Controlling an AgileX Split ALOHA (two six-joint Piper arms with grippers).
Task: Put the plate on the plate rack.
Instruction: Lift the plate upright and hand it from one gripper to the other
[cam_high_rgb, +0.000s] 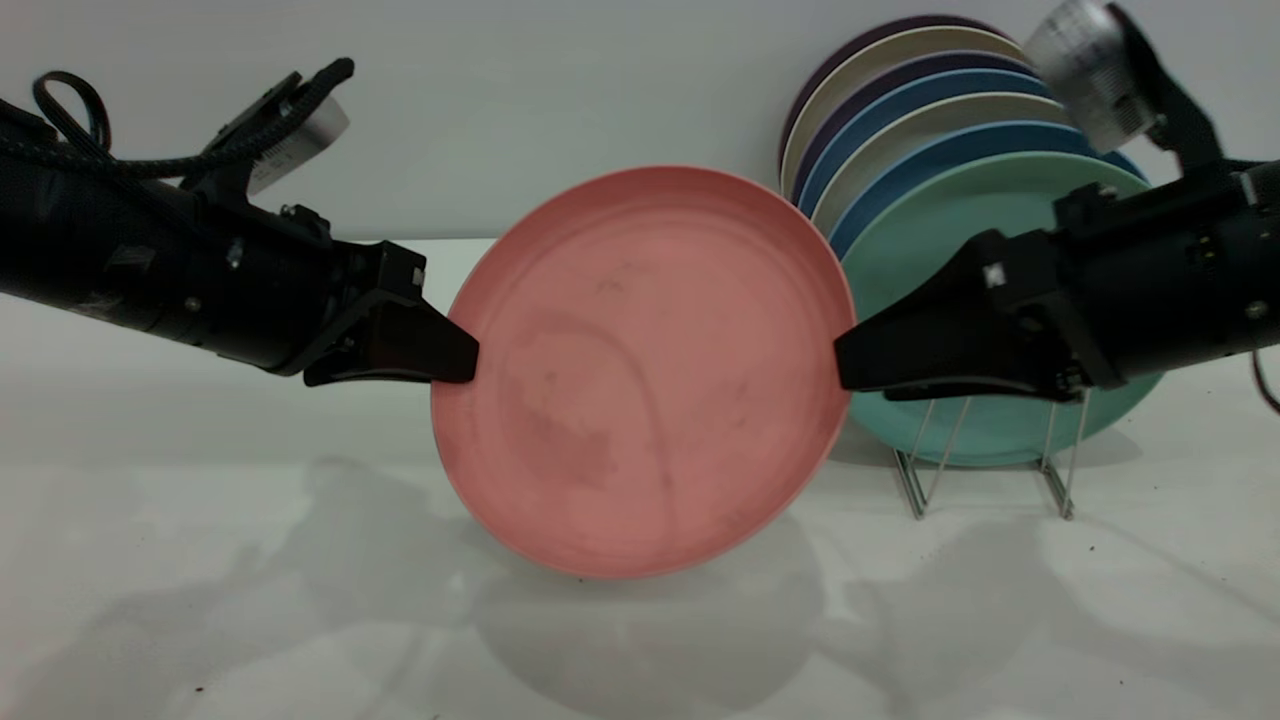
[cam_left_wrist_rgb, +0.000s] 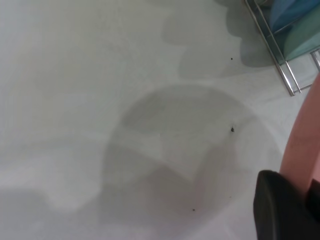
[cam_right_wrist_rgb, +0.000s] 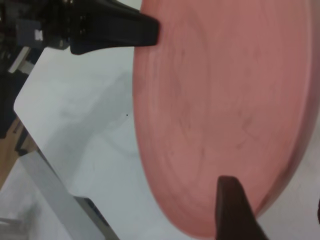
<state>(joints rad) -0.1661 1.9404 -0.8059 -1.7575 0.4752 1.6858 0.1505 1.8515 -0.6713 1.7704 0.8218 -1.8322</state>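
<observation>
The salmon-pink plate (cam_high_rgb: 645, 370) stands nearly upright in the middle, its face toward the exterior camera and its lower edge close over the table. My left gripper (cam_high_rgb: 470, 360) is shut on its left rim, and my right gripper (cam_high_rgb: 840, 365) is open at its right rim. In the left wrist view one dark finger (cam_left_wrist_rgb: 280, 210) lies against the plate's edge (cam_left_wrist_rgb: 302, 145). In the right wrist view a finger (cam_right_wrist_rgb: 232, 210) lies over the plate's face (cam_right_wrist_rgb: 225, 100), and the left gripper (cam_right_wrist_rgb: 150, 30) shows at the far rim. The silver wire plate rack (cam_high_rgb: 915, 490) stands to the right behind my right gripper.
The rack holds several upright plates, a teal-green one (cam_high_rgb: 930, 250) in front and blue and cream ones (cam_high_rgb: 900, 110) behind. The rack's wires (cam_left_wrist_rgb: 280, 65) show in the left wrist view. A white wall stands behind the white table (cam_high_rgb: 200, 600).
</observation>
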